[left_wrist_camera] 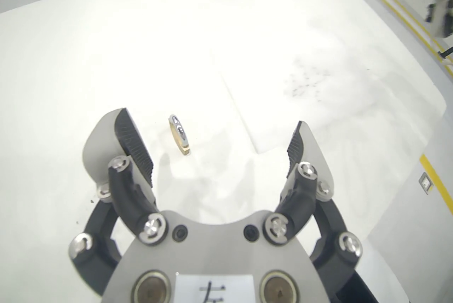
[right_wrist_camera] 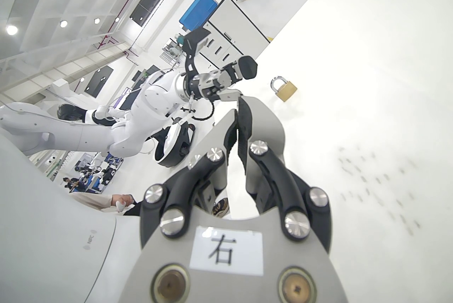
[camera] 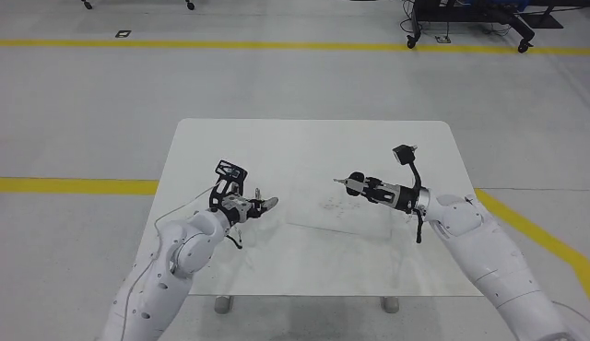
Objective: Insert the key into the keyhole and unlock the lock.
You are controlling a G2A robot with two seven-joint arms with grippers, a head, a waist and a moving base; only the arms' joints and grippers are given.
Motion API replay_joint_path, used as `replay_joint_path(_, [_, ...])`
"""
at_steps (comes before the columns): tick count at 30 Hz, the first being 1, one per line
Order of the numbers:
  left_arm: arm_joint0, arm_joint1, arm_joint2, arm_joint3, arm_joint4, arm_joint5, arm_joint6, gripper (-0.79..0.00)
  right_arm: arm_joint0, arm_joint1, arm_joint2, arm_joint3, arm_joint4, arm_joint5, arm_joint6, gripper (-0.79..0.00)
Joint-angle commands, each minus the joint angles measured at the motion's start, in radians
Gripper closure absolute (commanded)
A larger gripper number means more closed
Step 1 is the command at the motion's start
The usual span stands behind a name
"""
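A small brass padlock (left_wrist_camera: 179,135) with a silver shackle stands on edge on the white table (camera: 304,147). It is just ahead of my left gripper (left_wrist_camera: 210,120), nearer one finger. That gripper is open and holds nothing. The right wrist view shows the same padlock (right_wrist_camera: 284,88) beside my left gripper (right_wrist_camera: 242,80). My right gripper (camera: 348,184) hovers over the table's middle right, pointing toward the left arm. Its fingers (right_wrist_camera: 244,117) are pressed together. A thin silvery tip, the key (camera: 337,182), sticks out of them in the top view; the pads hide the rest.
Dark scuff marks (camera: 336,203) dot the tabletop between the two arms. A faint seam (left_wrist_camera: 240,120) runs across the surface near the padlock. The far table edge (camera: 313,121) lies beyond both grippers, with a yellow floor line (camera: 277,44) behind it.
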Motion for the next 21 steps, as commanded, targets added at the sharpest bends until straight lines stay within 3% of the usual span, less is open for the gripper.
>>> replay_joint_path(1, [-0.029,-0.008,0.025,0.043,0.01,0.022,0.016,-0.557,0.0,0.0,0.0,0.0,0.0,0.0,0.0,0.0])
replay_joint_path(7, [-0.07,-0.021,0.065,0.091,0.021,0.066,0.005,-0.379,0.0,0.0,0.0,0.0,0.0,0.0,0.0,0.0])
replay_joint_path(17, [-0.064,-0.027,0.08,0.068,0.08,0.146,-0.048,-0.369,0.0,0.0,0.0,0.0,0.0,0.0,0.0,0.0])
replay_joint_path(21, [-0.058,-0.027,0.075,0.059,0.083,0.154,-0.062,-0.332,0.0,0.0,0.0,0.0,0.0,0.0,0.0,0.0])
